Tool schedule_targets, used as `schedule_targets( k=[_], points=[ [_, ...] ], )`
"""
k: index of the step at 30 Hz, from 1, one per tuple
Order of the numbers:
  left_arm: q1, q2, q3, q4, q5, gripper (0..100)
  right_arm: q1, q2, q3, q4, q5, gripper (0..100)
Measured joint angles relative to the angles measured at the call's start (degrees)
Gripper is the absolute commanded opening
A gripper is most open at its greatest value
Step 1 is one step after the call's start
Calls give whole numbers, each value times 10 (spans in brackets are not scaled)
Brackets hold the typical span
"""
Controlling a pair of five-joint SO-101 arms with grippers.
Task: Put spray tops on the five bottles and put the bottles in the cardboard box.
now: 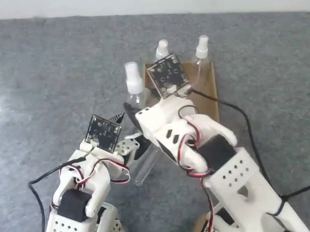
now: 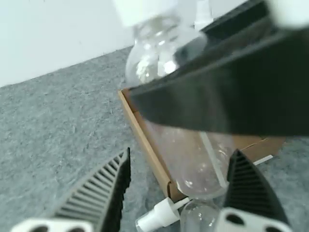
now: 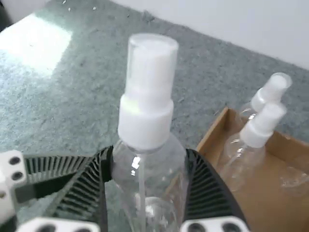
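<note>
1. The surface [image 1: 51, 74] is grey & fuzzy. All my stuff is on it.
2. The cardboard box [image 1: 211, 86] is brown w/ low walls & an open top, at the far side. The three bottles in the box [image 3: 236, 152] stand up w/ white tops on.
3. My right gripper [image 3: 147, 166] is closed snug on the bottle [image 1: 136, 99], one jaw on each side of its round body. The bottle is upright, outside the box & just beside its wall. Can't tell if its bottom touches the surface.
4. My left gripper [image 2: 182, 153] is wide open & holds nothing. It's raised & near the held bottle.
5. Step: the top looks on, so I think this is the "put it in the box" part. Nxt I'd need to lift the bottle over the wall, keep it straight, set it by the other 3 w/o bumping them, then let go.
6. The held bottle is clear, see-through & looks empty. Prob slippery.
7. A lying bottle [image 1: 146, 164] is on its side btw my arms, w/ a white top at its end.
8. The spray top [image 3: 147, 92] is white w/ a clear cap.
</note>
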Motion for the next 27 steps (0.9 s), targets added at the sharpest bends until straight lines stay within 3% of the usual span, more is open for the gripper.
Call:
schedule_targets(
  k=[10, 13, 20, 27],
  points=[
    [-52, 6, 3, 3, -3, 249, 170, -31, 22, -18, 37, 6],
    [-86, 6, 3, 13, -3, 220, 227, -31, 76, -89, 38, 6],
    [-226, 6, 44, 12, -25, 222, 243, -30, 275, -330, 39, 6],
    [-252, 6, 110, -47, -54, 222, 258, -4, 320, -463, 40, 6]
  ],
)
